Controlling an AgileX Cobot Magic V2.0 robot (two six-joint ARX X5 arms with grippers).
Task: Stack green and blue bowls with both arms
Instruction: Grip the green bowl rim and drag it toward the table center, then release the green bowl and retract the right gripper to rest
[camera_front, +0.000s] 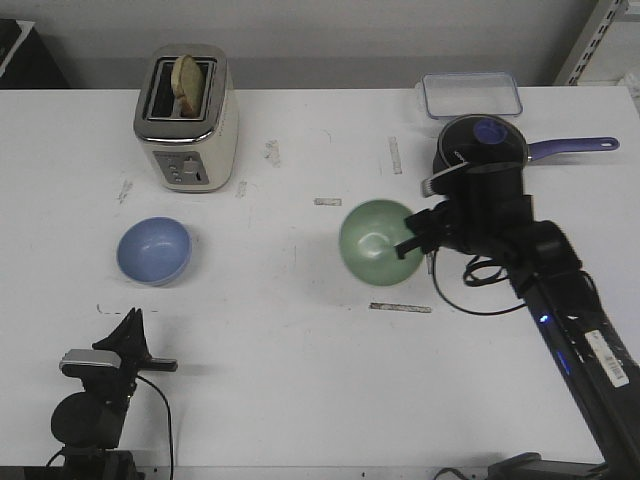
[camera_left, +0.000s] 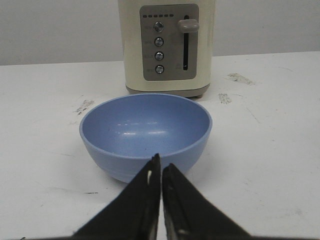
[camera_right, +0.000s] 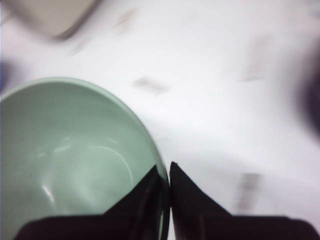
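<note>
Nearest the robot's base, the left gripper (camera_left: 161, 172) sits low at the table's front edge, nearer than the blue bowl (camera_front: 154, 250), its two fingers pressed together with only a hairline between them and nothing caught there. In the left wrist view the tips point straight at the blue bowl's (camera_left: 145, 135) near wall without touching it. That bowl stands upright on the white table (camera_front: 290, 340), mouth up, and holds nothing.

Farther out and to the right of the blue bowl, the right gripper (camera_front: 408, 247) is clenched on the rim of the green bowl (camera_front: 378, 245). In the right wrist view one finger (camera_right: 145, 192) lies inside the green bowl (camera_right: 70, 160) and the other just outside, the wall pinched between them. The green bowl is tipped, its open mouth turned partly toward the front camera, and it too is bare inside. The right arm (camera_front: 560, 300) runs back from it toward the table's near right corner.

Beyond the blue bowl stands a cream toaster (camera_front: 186, 120) with a slice of bread (camera_front: 188, 80) upright in one slot. Just behind the green bowl is a dark saucepan (camera_front: 480, 150) with its purple handle pointing right; what is inside I cannot tell. Farthest, behind the saucepan, is a clear lidded container (camera_front: 471, 95).
</note>
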